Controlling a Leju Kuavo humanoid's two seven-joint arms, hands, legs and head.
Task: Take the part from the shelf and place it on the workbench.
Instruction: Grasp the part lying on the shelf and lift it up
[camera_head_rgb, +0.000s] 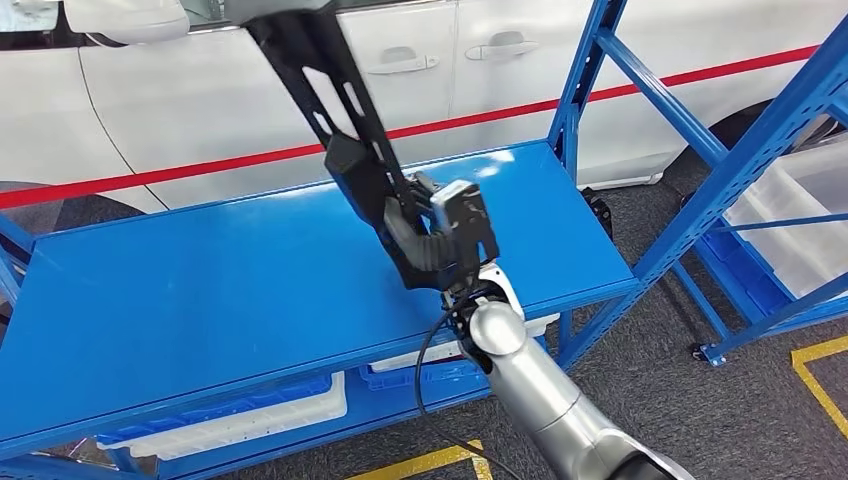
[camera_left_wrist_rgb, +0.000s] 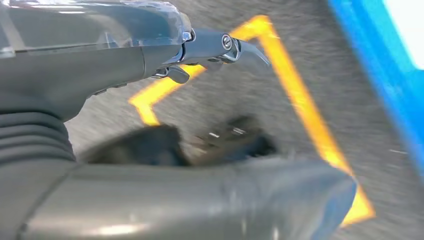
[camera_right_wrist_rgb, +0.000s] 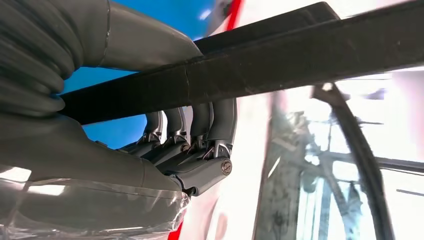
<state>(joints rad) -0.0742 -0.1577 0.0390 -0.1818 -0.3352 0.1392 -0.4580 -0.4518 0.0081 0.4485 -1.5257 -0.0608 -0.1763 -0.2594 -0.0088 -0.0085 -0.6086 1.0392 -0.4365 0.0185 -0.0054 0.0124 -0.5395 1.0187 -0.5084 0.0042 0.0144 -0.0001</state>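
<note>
The part (camera_head_rgb: 322, 95) is a long black flat bracket with slots. It slants up and away from my right hand (camera_head_rgb: 442, 243), which grips its lower end above the blue shelf board (camera_head_rgb: 200, 290), near the board's right half. In the right wrist view the part (camera_right_wrist_rgb: 280, 60) runs as a dark bar across the picture, and the fingers (camera_right_wrist_rgb: 200, 131) curl around it with the thumb on the other side. My left hand (camera_left_wrist_rgb: 100, 60) hangs over the grey floor, holding nothing, with its fingers stretched out apart from the thumb.
A white car (camera_head_rgb: 200, 90) with a red stripe stands close behind the shelf. White bins (camera_head_rgb: 250, 420) sit on the lower level. A second blue rack (camera_head_rgb: 760, 160) with clear bins (camera_head_rgb: 800, 220) stands at the right. Yellow tape (camera_head_rgb: 820, 370) marks the floor.
</note>
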